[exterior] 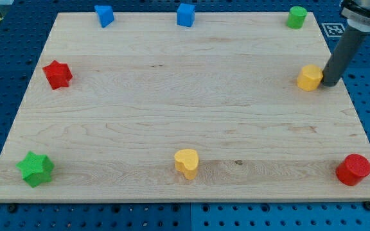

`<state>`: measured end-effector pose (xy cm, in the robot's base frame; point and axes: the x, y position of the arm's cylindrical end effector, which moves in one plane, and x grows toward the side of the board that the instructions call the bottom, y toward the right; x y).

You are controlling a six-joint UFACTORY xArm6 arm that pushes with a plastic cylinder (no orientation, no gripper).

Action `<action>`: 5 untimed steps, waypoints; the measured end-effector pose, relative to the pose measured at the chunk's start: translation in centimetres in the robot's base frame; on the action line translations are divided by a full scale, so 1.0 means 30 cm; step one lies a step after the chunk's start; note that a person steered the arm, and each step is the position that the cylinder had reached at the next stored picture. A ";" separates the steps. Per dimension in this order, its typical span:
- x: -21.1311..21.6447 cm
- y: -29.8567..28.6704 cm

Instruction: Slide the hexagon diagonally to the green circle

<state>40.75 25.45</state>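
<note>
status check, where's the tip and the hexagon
My tip against the yellow hexagon, on its right side. Green circle at the view's top, above the hexagon. Nothing between them.

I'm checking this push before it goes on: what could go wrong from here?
My tip sits on the view's right side of the yellow hexagon, so a push may send it leftward, not up toward the green circle. Both lie near the board's right edge; an off-centre push could spin the hexagon or slip past it.
</note>
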 end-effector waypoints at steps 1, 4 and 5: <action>0.000 -0.081; 0.044 -0.233; 0.277 0.039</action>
